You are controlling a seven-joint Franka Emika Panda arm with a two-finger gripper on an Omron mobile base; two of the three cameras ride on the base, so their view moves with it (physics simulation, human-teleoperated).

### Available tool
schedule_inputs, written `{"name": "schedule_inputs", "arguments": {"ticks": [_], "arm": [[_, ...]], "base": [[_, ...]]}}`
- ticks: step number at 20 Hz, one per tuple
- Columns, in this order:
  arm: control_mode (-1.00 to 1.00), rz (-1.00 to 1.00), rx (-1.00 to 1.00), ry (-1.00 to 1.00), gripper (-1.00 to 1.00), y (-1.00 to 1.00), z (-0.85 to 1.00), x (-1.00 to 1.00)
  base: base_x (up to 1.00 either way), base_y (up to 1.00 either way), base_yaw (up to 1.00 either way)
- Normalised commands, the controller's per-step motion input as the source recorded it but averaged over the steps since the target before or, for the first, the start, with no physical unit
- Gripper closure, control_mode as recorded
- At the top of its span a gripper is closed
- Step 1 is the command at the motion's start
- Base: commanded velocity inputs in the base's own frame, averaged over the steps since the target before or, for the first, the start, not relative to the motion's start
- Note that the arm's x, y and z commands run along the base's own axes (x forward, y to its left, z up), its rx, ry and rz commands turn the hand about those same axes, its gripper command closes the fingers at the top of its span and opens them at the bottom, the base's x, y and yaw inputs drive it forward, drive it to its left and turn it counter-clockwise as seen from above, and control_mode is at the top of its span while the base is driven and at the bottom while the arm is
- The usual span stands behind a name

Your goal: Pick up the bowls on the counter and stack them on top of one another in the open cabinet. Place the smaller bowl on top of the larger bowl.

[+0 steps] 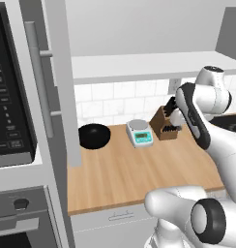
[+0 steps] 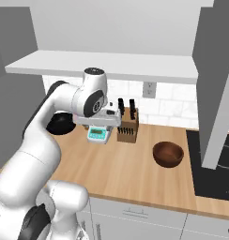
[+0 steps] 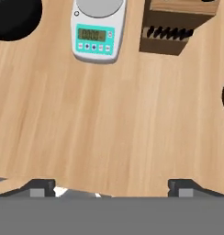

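a: so where are the bowls right now?

b: both sit on the tabletop (image 1: 139, 179), well apart. the black bowl (image 1: 94, 136) is at the back left, near the tiled wall and just beside the grey cabinet door (image 1: 66, 97). the reddish-brown bowl (image 2: 168, 153) is over to the right, close to the dark cooktop (image 2: 215, 164), upright.

a: what's between them?

b: a white kitchen scale (image 1: 140, 132) with a teal front, then a wooden knife block (image 1: 164, 125) with dark handles, both along the back. the scale is nearer the black bowl, the block just right of the scale.

a: and the hand?

b: the hand (image 3: 111, 186) hangs above bare wood in front of the scale and the block, pointing down. its fingers (image 3: 40, 188) are spread wide, with nothing between them. from its own camera the black bowl shows at the top left corner, the scale at top centre, the block at top right, and a dark curved edge at the right border.

a: the cabinet?

b: the open cabinet (image 2: 107, 65) hangs over the tabletop, its pale shelf floor above the arm. a black microwave (image 1: 8, 97) is left of the door.
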Motion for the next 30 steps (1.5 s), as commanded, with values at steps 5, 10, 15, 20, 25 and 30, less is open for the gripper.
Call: {"name": "schedule_inputs", "arguments": {"ticks": [5, 10, 15, 20, 25, 30], "arm": [[-1.00, 0.04, -0.03, 0.00, -1.00, -1.00, -0.49, -0.14], [-1.00, 0.00, -0.02, 0.06, -1.00, -1.00, -0.52, 0.03], [-1.00, 0.00, -0.01, 0.12, -1.00, -1.00, -0.49, 0.53], [-1.00, 0.00, 0.00, 0.02, -1.00, -0.95, -0.33, 0.74], [-1.00, 0.00, -0.02, 0.06, -1.00, -0.21, -0.18, 0.21], [-1.00, 0.00, -0.08, 0.12, -1.00, 0.00, -0.21, 0.22]], "base": [[0.00, 0.00, 0.00], [0.00, 0.00, 0.00], [0.00, 0.00, 0.00], [0.00, 0.00, 0.00], [0.00, 0.00, 0.00], [0.00, 0.00, 0.00]]}}
